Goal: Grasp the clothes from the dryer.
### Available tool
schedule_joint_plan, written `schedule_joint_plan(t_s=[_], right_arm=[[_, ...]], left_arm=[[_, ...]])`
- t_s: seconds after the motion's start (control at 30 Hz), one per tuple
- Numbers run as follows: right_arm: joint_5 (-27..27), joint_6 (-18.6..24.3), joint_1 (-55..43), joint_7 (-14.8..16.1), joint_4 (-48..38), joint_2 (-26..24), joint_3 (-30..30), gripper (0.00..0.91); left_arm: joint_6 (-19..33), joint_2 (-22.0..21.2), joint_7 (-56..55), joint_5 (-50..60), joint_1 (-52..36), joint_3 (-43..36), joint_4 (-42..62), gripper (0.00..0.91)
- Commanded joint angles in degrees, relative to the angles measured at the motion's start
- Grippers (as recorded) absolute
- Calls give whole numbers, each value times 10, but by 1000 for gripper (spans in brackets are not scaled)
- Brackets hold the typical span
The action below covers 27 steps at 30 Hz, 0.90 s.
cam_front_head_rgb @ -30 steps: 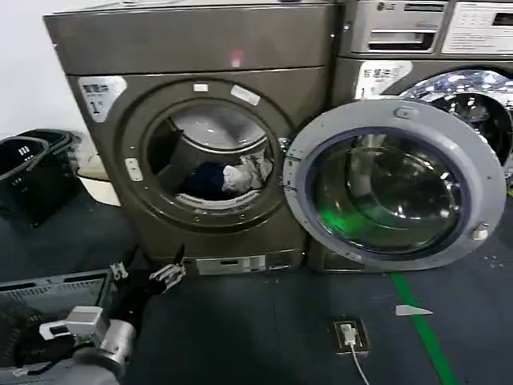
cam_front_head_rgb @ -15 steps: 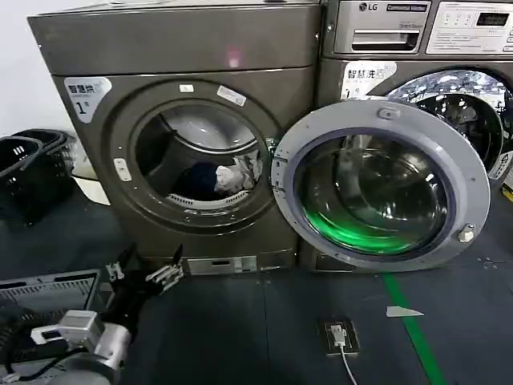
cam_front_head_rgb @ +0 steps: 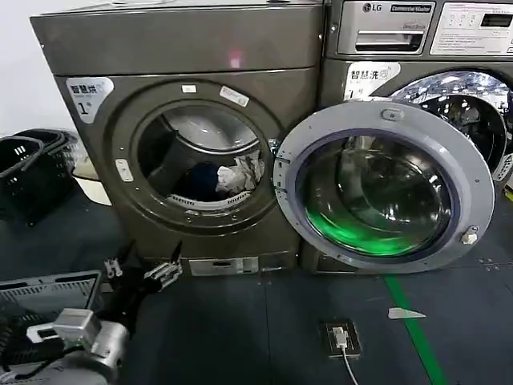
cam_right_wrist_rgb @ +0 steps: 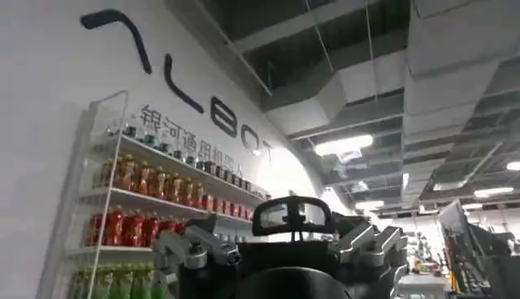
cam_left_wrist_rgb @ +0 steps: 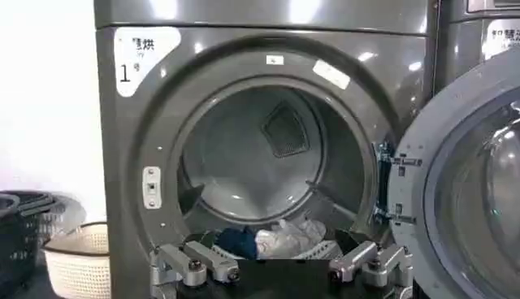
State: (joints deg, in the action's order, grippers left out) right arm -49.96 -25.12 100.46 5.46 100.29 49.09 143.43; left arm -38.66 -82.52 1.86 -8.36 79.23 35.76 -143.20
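The dryer [cam_front_head_rgb: 184, 48] stands at the left with its round door [cam_front_head_rgb: 385, 184] swung open to the right. Low in the drum lie the clothes: a whitish bundle [cam_front_head_rgb: 239, 174] and a dark navy piece [cam_front_head_rgb: 204, 178] beside it. They also show in the left wrist view, the whitish bundle [cam_left_wrist_rgb: 286, 238] and the navy piece [cam_left_wrist_rgb: 238, 240]. My left gripper [cam_front_head_rgb: 140, 269] hangs low in front of the dryer, well short of the porthole, open and empty [cam_left_wrist_rgb: 280, 272]. My right gripper [cam_right_wrist_rgb: 280, 256] points up towards a ceiling, away from the dryer, open.
An LG machine [cam_front_head_rgb: 417, 32] stands right of the dryer, behind the open door. Black baskets [cam_front_head_rgb: 24, 168] and a white basket [cam_front_head_rgb: 88, 172] sit at the left. A grey crate [cam_front_head_rgb: 48, 293] lies near my left arm. A floor socket with a cable [cam_front_head_rgb: 341, 335] and a green line [cam_front_head_rgb: 413, 329] mark the floor.
The head view has shifted, so the dryer and its door now sit a little further left. My left gripper stays low before the dryer, still open.
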Motion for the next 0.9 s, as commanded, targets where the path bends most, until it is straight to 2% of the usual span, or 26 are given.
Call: schedule_joint_plan(t_s=[0.03, 0.9], right_arm=[[-3, 4, -1, 1, -1, -1, -1, 907], [-11, -4, -2, 10, 5, 5, -1, 907]], left_arm=[[0, -1, 1, 0, 1, 0, -1, 907], [-1, 7, 8, -4, 7, 1, -8, 907]])
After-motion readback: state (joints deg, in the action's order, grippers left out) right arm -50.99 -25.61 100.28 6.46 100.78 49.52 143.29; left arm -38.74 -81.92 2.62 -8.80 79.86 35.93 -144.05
